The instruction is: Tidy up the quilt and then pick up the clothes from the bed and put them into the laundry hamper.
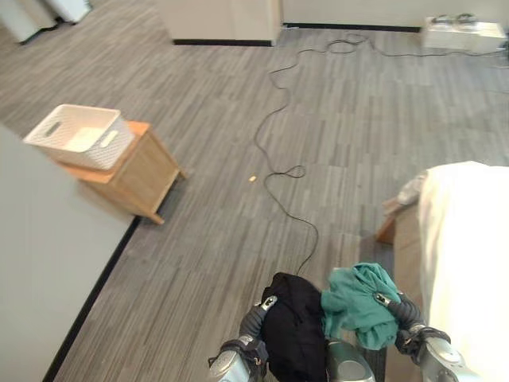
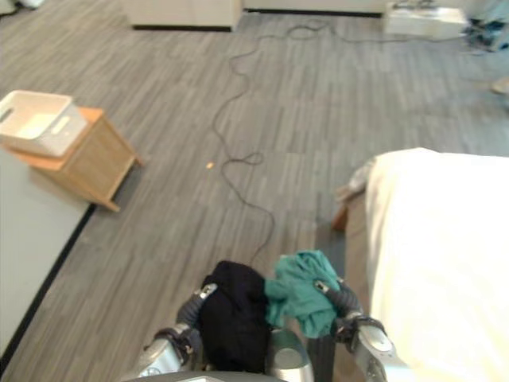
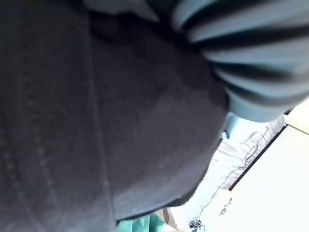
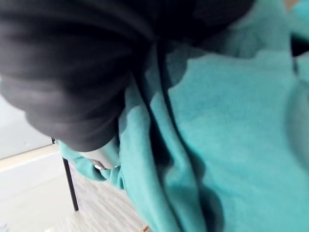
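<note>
A black garment [image 1: 293,334] hangs bunched low in the middle of the left eye view, and my left hand [image 1: 254,317] is shut on its left side, fingers curled over the cloth. Right beside it is a teal garment [image 1: 358,302], with my right hand [image 1: 404,313] shut on it. The two bundles touch. Black cloth [image 3: 96,121] presses close against the left wrist camera, teal cloth [image 4: 231,121] against the right one. The white laundry hamper [image 1: 79,135] stands far off to the left on a small wooden table [image 1: 143,171]. The bed's white quilt [image 1: 469,255] lies flat at the right.
The bed's wooden frame [image 1: 406,239] edges the quilt just right of my hands. A grey surface with a black border [image 1: 40,263] runs along the left. A pale cabinet [image 1: 223,20] and a white box [image 1: 464,33] stand at the far wall, with grey plank floor [image 1: 223,223] between.
</note>
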Controlling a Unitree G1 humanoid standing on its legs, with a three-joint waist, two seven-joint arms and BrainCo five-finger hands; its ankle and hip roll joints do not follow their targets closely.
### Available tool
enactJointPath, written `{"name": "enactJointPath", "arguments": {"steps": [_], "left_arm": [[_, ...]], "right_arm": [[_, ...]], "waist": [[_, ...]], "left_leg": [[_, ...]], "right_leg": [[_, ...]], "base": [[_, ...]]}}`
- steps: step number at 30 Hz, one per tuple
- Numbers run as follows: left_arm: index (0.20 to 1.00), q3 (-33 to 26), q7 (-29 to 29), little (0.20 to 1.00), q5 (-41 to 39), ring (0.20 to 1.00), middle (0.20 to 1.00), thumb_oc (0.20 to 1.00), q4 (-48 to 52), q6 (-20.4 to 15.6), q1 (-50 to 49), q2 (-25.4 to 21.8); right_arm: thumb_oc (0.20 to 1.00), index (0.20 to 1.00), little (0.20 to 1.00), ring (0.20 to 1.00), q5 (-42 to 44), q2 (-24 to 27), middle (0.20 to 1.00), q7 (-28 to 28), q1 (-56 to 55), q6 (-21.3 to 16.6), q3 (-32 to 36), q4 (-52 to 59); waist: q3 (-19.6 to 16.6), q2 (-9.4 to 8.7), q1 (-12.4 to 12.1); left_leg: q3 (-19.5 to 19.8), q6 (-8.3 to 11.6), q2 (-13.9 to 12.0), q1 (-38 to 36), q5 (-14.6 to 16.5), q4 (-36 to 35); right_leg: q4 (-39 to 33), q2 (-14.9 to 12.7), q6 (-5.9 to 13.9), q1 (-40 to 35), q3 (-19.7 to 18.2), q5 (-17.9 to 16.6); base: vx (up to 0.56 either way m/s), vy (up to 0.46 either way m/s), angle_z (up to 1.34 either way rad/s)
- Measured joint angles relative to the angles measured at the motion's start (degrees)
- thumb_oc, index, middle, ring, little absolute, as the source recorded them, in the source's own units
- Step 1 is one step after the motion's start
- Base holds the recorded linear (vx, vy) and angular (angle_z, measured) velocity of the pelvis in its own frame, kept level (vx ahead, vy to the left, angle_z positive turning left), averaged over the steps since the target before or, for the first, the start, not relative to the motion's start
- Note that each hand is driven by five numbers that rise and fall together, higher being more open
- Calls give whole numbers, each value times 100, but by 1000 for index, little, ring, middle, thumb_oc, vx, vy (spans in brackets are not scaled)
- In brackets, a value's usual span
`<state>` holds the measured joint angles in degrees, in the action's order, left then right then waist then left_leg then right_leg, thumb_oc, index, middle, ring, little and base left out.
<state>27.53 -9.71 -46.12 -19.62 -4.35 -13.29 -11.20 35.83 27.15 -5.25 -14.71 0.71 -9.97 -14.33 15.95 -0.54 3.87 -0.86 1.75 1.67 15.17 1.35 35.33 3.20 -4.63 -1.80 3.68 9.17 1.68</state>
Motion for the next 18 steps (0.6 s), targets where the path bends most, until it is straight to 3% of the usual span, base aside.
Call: {"name": "enactJointPath", "arguments": {"steps": [1,2,4,6,9,11,12,13,14,15,16,17,18], "left_arm": [[200,12,19,200,-5,200,200,200,18,2,-55,-47],[200,19,89,200,-38,200,200,200,22,61,-85,-140],[200,30,107,200,-48,200,200,200,18,85,-40,-238],[200,117,106,200,-115,200,200,200,-29,100,-3,-296],[200,280,88,200,-277,200,200,200,-65,-4,75,-254],[200,437,109,200,-274,200,200,200,-84,-16,245,-229],[200,493,112,200,-274,200,200,200,-56,-46,201,-191],[200,549,134,200,-278,200,200,200,254,-78,154,-125],[200,540,122,200,-276,200,200,200,288,-105,212,-231],[200,506,286,200,-277,200,200,200,340,-60,266,-344],[200,518,375,200,-277,200,200,200,260,-46,274,-359],[200,555,459,200,-277,200,200,200,162,-53,263,-360],[200,539,468,200,-276,200,200,200,41,-70,284,-358]], "right_arm": [[200,200,200,200,21,-7,200,-5,-43,30,-12,45],[200,200,200,200,23,14,200,-5,-148,59,-196,188],[200,200,200,200,25,61,200,-25,-251,70,-399,266],[200,200,200,200,20,114,200,52,-333,12,-679,123],[200,200,200,200,7,126,200,289,-275,-23,-775,239],[200,200,200,200,20,94,200,407,-392,-28,-678,370],[200,200,200,200,21,149,200,407,-539,-31,-679,430],[200,200,200,200,23,308,200,362,-802,-52,-555,666],[200,200,200,200,15,50,200,373,-794,-34,-570,489],[200,200,200,200,6,-200,200,345,-912,-8,-520,574],[200,200,200,200,2,-295,200,335,-946,22,-526,577],[200,200,200,200,-52,-342,200,305,-870,83,-627,619],[200,200,200,200,-150,-387,200,277,-812,111,-660,650]], "waist": [[0,32,-6],[-24,89,-89],[-31,192,-111],[-67,305,-200],[-77,314,-278],[-231,264,-261],[-439,330,-270],[-553,680,-238],[-548,369,-185],[-551,59,-183],[-591,7,-173],[-624,92,-205],[-619,96,-258]], "left_leg": [[-24,29,29,-37,24,-529],[-130,84,28,-56,-12,-1751],[-142,88,-83,-15,-207,-3084],[80,135,-282,-117,-334,-3915],[-84,120,-390,21,-487,-3327],[-456,-192,-200,31,-340,-2090],[-477,-300,-175,-175,-181,-2254],[-521,-459,-358,-667,-149,-2559],[-609,-506,-26,-766,-45,-2497],[-502,-662,334,-988,104,-2510],[-511,-721,414,-1067,47,-2525],[-438,-839,445,-1220,201,-2660],[-456,-778,449,-1301,81,-2731]], "right_leg": [[-16,0,-9,-56,19,1],[-116,39,-20,-165,49,9],[-297,154,-19,-361,78,8],[-330,282,-51,-596,43,32],[-242,140,-70,-645,-139,94],[-229,-169,185,-785,26,284],[-105,-231,404,-774,99,424],[1662,-349,759,-272,319,977],[2981,-841,885,156,231,1121],[4722,-1381,1076,678,3,794],[5030,-1509,1108,752,-23,748],[4994,-1528,1044,925,17,733],[4853,-1527,963,1027,93,785]], "base": [[548,99,-2],[486,91,-6],[720,209,-1],[499,230,-24],[465,110,-73],[440,138,-43],[603,320,-24],[502,298,1],[612,329,37],[360,120,58],[431,11,51],[365,-45,14],[326,-101,17]]}}
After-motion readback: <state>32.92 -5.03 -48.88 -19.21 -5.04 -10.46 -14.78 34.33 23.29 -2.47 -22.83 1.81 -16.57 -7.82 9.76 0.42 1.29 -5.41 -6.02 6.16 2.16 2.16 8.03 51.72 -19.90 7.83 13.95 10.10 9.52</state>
